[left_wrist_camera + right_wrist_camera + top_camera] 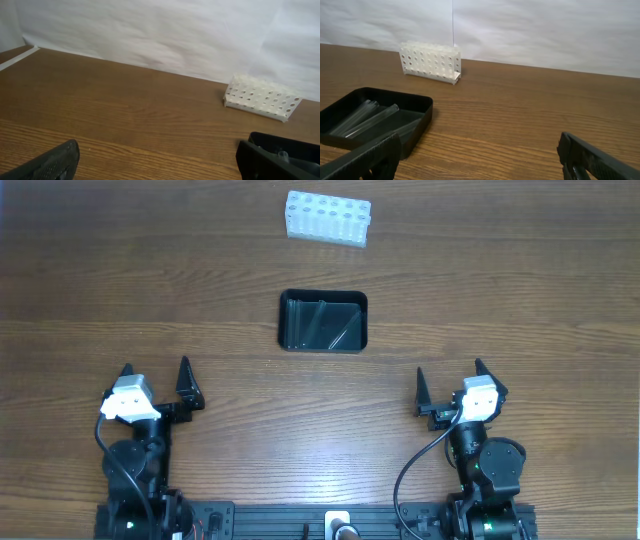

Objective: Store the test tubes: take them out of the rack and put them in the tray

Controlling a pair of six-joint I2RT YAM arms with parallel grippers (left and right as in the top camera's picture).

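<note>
Wood-grain worktop [200, 280] carries all items, with a white backdrop [545, 30] behind it. White test tube rack [328, 218] stands at upper centre of the top view, well apart from the black tray [283, 320] at frame centre. Clear test tubes [330, 322] lie flat inside the tray. My left gripper [155, 366] sits at lower left, fingers spread wide, holding nothing. My right gripper [449, 369] sits at lower right, likewise spread wide and unloaded. Both grippers are well apart from tray and rack.
</note>
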